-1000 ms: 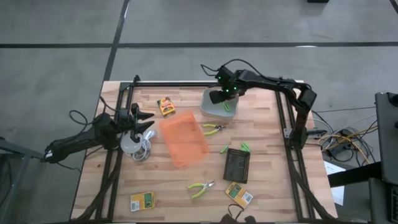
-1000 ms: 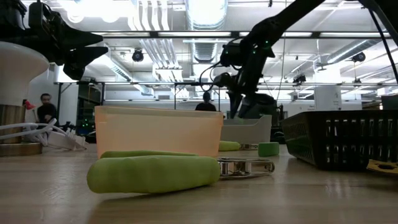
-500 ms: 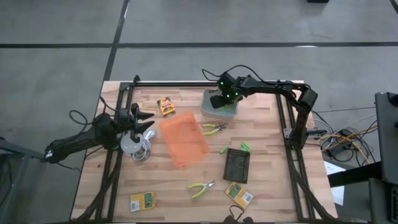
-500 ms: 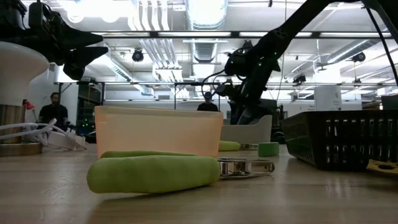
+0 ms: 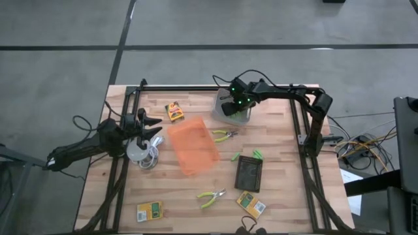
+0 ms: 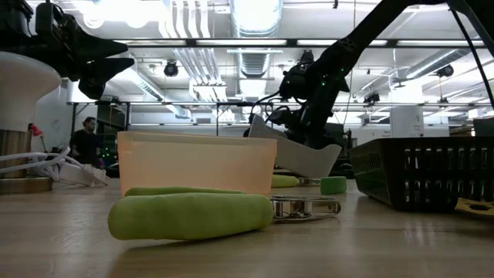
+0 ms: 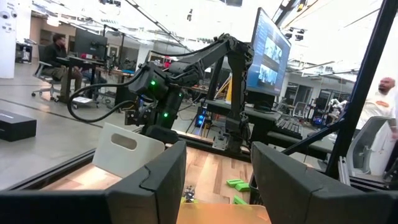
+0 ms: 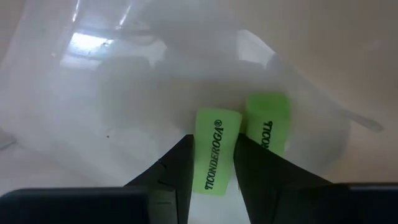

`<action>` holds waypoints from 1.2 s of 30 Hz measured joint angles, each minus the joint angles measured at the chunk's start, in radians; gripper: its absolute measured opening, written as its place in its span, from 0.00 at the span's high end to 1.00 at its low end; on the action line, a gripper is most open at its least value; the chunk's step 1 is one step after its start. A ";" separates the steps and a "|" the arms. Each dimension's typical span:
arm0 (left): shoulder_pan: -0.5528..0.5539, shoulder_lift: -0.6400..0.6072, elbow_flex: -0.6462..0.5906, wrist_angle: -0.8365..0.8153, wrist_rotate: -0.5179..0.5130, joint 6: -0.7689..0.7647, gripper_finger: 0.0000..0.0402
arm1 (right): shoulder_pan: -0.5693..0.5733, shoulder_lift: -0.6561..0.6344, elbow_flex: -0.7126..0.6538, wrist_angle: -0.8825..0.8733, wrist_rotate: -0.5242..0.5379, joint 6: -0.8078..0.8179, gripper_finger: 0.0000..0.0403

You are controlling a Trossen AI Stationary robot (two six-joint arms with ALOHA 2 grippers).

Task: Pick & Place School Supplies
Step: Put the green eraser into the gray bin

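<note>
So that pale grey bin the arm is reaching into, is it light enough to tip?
Probably. The grey bin already sits tilted, one side lifted off the table, with the right gripper inside around a lime-green eraser. Its thin, translucent-looking walls suggest light plastic that would likely slide or tip easily.

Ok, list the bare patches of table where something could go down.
Free: the near strip between the yellow-and-green box and the pliers, and the far strip behind the orange bin. Crowded: around the black basket, and under the right gripper at the tilted grey bin.
</note>
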 joint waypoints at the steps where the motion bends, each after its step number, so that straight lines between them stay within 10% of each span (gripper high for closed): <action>1: 0.000 0.000 0.000 0.000 0.000 0.000 0.53 | 0.000 0.000 0.000 0.000 0.001 0.000 0.73; 27: 0.000 0.000 0.000 0.000 0.000 0.000 0.53 | 0.001 -0.138 0.107 -0.099 0.040 -0.083 0.65; 36: 0.000 0.000 0.000 0.000 0.000 0.000 0.53 | 0.116 -0.398 0.067 -0.323 0.270 -0.063 0.65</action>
